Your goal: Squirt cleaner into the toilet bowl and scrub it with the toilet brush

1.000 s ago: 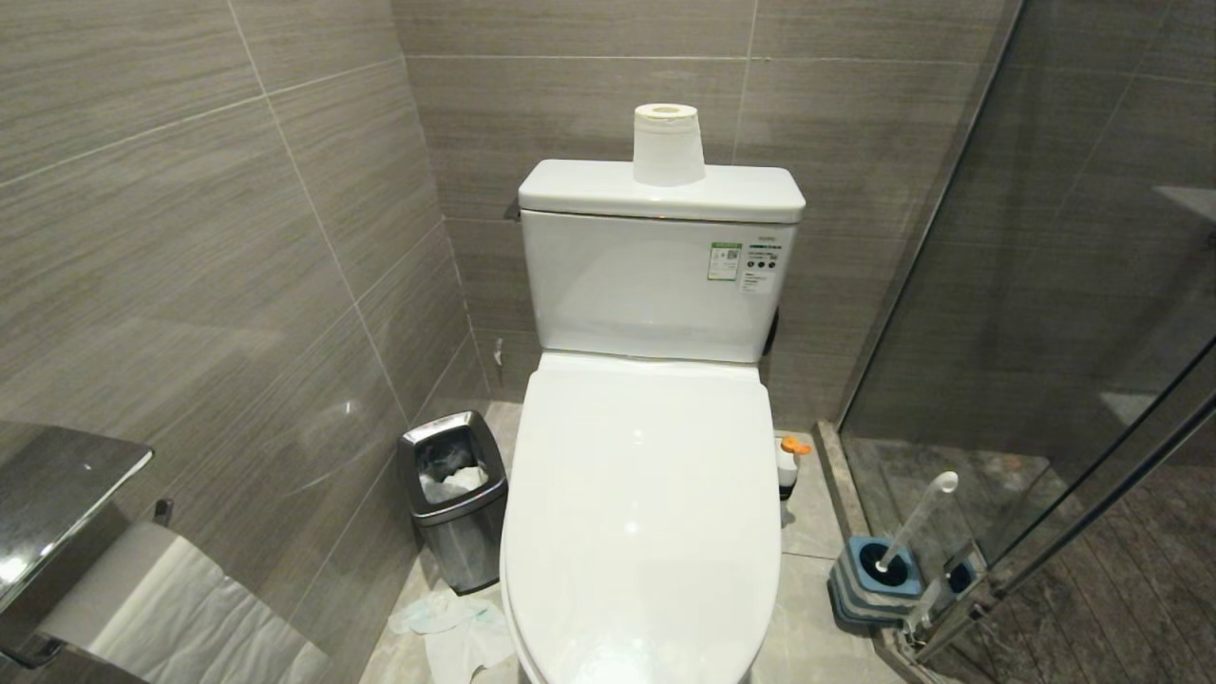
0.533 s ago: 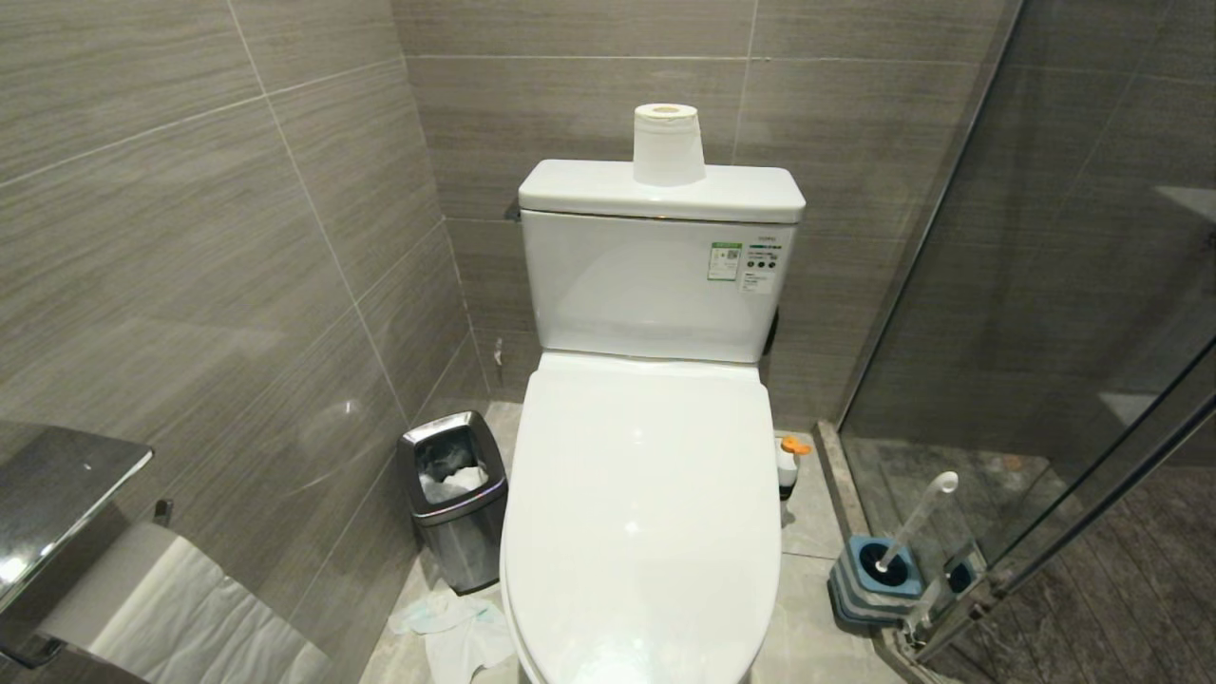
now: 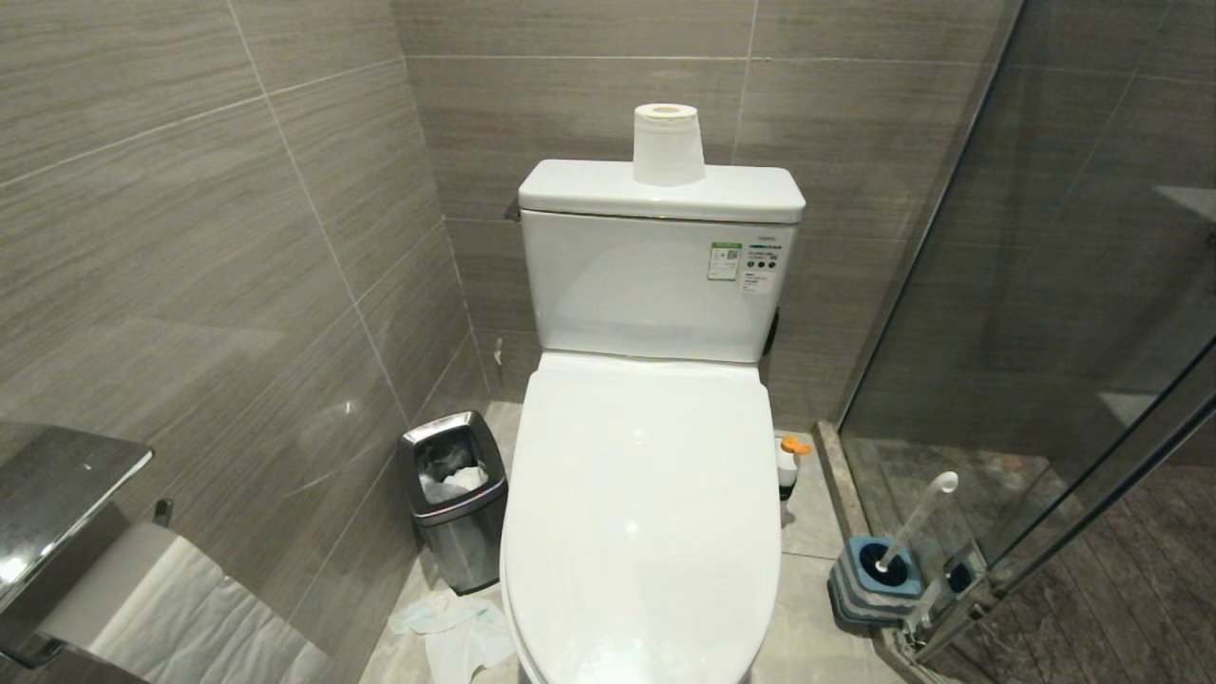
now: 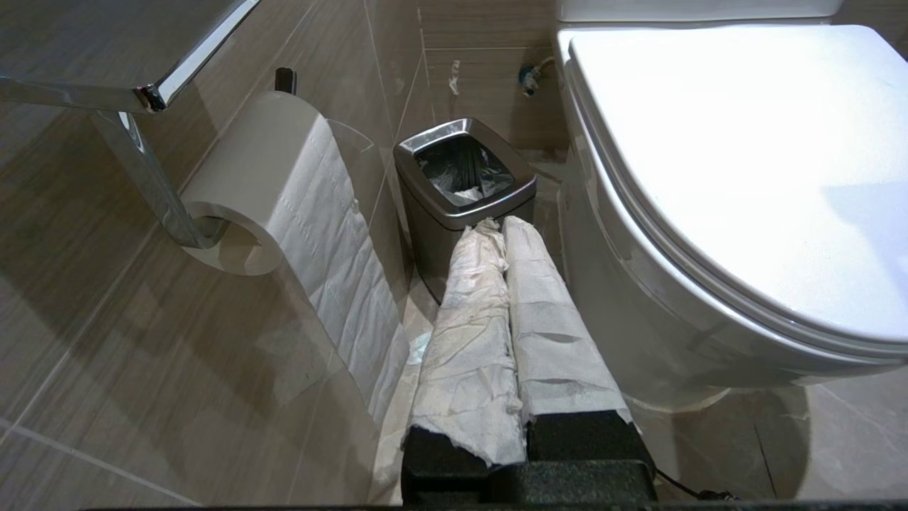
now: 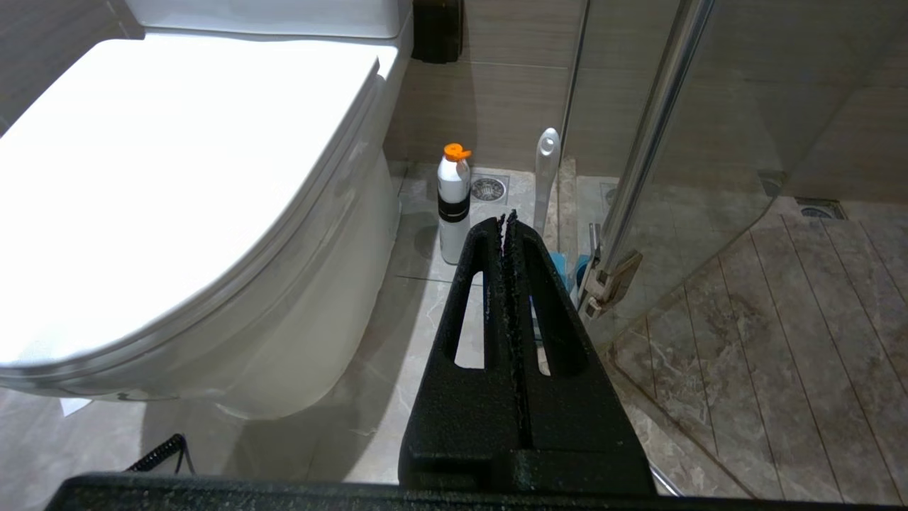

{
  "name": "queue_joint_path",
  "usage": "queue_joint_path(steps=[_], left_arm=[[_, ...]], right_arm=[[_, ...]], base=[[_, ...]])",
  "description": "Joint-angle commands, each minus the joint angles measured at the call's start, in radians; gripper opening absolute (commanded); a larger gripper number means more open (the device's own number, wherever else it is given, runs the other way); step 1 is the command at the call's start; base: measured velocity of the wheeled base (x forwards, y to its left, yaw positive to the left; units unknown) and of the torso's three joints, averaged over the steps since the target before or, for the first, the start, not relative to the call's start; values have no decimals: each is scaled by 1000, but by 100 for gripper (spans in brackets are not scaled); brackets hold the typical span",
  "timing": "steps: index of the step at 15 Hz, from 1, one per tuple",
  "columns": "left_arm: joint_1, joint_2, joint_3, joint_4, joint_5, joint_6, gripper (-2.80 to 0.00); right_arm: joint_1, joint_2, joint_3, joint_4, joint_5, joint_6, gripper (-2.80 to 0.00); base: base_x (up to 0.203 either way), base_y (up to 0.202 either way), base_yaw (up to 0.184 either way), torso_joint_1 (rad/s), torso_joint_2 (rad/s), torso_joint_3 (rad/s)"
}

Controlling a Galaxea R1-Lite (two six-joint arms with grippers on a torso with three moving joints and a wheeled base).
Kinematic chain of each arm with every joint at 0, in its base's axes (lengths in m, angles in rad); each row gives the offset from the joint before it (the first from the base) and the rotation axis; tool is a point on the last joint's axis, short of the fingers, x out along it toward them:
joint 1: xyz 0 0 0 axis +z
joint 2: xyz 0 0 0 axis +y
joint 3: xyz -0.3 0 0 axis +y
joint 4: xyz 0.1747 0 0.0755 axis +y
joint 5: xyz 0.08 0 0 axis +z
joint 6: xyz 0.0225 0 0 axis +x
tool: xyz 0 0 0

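Parked low on the robot's left, just beside the toilet: left gripper [image 4: 496, 231], paper-wrapped fingers pressed together on nothing, aimed toward the steel bin [image 4: 464, 170]. Hung on the left wall nearby, a paper roll [image 4: 284, 191].

Centre of the head view: toilet bowl [image 3: 641, 513], lid down flat over the seat, basin hidden. Glossy, hard, fixed; probably slick under a pad. Best lifted by the front overhanging lip of the lid, hinged at the tank end, so likely to swing up and rest against the tank.

Right of the bowl, upright on the floor tiles, close to the bowl's side without a visible touch: cleaner [image 5: 454, 206], white body, dark band, orange nozzle cap. Likely light, thin-walled, squeezable; smooth plastic, apt to slip or tip. Best taken around the mid body near the dark band, firm but not crushing before aimed.

Further right, at the glass shower edge: toilet brush [image 3: 917, 522], slim handle leaning out of its blue-and-grey holder [image 3: 879, 575]. Stiff and light by appearance; grip on the upper handle, below the rounded end.

Low on the right, short of both: right gripper [image 5: 509, 220], black fingers closed edge to edge, empty.
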Motion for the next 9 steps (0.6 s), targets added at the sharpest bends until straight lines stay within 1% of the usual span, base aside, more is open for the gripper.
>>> queue_joint_path(steps=[1, 9], left_arm=[[0, 2, 0, 0, -1, -1, -280], [0, 2, 0, 0, -1, 1, -280]], right_arm=[[0, 0, 1, 0, -1, 0, -280], [-1, 0, 0, 0, -1, 0, -280]], base=[[0, 0, 0, 0, 0, 0], [0, 0, 0, 0, 0, 0]])
